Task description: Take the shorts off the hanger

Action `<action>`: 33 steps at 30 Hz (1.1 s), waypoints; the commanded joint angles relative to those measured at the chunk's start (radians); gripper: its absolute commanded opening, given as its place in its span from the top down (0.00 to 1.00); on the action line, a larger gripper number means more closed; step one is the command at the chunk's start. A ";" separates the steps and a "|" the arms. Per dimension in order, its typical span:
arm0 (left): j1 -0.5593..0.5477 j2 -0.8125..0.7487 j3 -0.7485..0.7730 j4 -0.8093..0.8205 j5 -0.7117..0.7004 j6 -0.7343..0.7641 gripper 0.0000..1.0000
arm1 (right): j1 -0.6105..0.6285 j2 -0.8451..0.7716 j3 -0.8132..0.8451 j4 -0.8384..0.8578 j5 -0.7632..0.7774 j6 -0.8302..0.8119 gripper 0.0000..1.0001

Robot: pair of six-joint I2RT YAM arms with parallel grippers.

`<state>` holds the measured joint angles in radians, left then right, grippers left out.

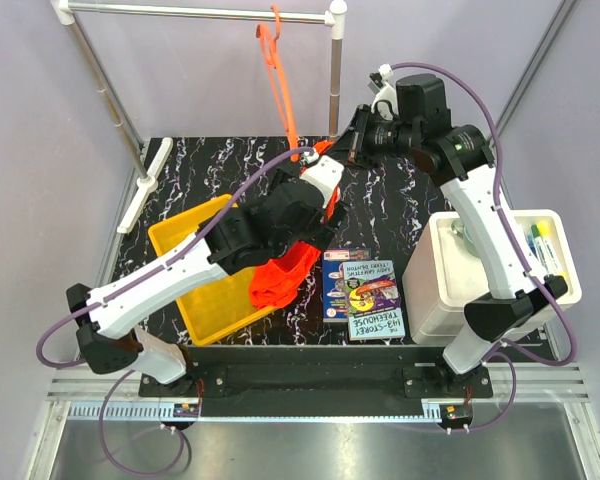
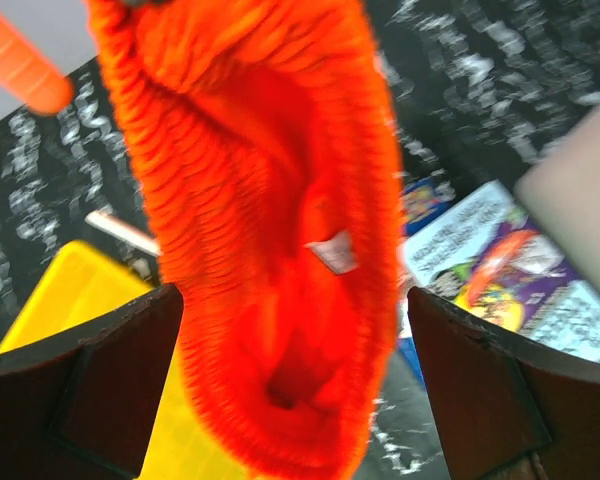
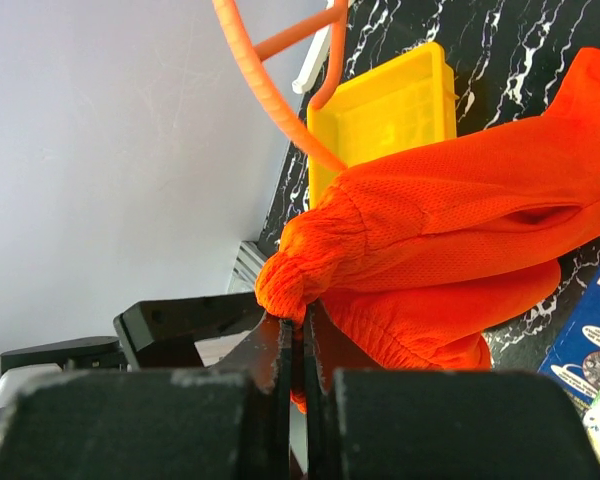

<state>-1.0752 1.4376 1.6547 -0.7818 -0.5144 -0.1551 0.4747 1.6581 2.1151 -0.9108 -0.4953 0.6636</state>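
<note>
The orange-red shorts (image 1: 283, 277) hang in a floppy bundle above the yellow tray's right edge, stretched up toward the back middle. My right gripper (image 1: 347, 150) is shut on a bunched edge of the shorts (image 3: 430, 230), with its jaws (image 3: 305, 320) pressed together on the fabric. My left gripper (image 1: 318, 198) is above the shorts; its fingers (image 2: 110, 380) stand wide apart with the shorts (image 2: 270, 250) hanging between them, not squeezed. The thin orange hanger (image 1: 276, 75) hangs on the rail, apart from the shorts. It also shows in the right wrist view (image 3: 265, 90).
The grey rail (image 1: 200, 12) runs across the back, with an upright post (image 1: 335, 85) beside the hanger. A yellow tray (image 1: 180, 245) lies at the left, books (image 1: 363, 290) in the middle front, and a white bin (image 1: 440, 285) at the right.
</note>
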 commanded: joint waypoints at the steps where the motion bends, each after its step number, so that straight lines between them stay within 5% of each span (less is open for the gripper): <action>1: -0.002 0.021 0.031 -0.057 -0.142 0.029 0.01 | -0.005 -0.064 -0.003 0.046 -0.023 0.024 1.00; 5: 0.004 0.027 0.030 -0.062 -0.148 0.020 0.01 | -0.005 -0.069 -0.003 0.044 -0.037 0.025 1.00; 12: 0.099 0.014 0.007 -0.057 0.158 -0.018 0.01 | -0.004 -0.067 -0.001 0.056 -0.089 0.025 1.00; 16: 0.156 0.012 -0.015 -0.056 0.220 -0.043 0.03 | -0.005 -0.067 0.003 0.073 -0.114 0.036 1.00; 21: 0.182 0.010 0.000 -0.056 0.269 -0.044 0.37 | -0.005 -0.067 -0.010 0.079 -0.117 0.041 1.00; 27: 0.193 -0.002 0.033 -0.051 0.297 -0.054 0.65 | -0.005 -0.072 -0.030 0.079 -0.098 0.050 0.97; 31: 0.199 -0.028 0.028 -0.053 0.265 -0.064 1.00 | -0.007 -0.073 -0.046 0.079 -0.086 0.053 0.72; 33: 0.213 -0.066 0.019 -0.045 0.240 -0.077 1.00 | -0.005 -0.073 -0.050 0.078 -0.075 0.056 0.62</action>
<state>-0.8860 1.4624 1.6432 -0.8677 -0.2462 -0.2153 0.4728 1.6321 2.0705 -0.8970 -0.5610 0.7074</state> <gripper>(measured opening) 0.051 0.288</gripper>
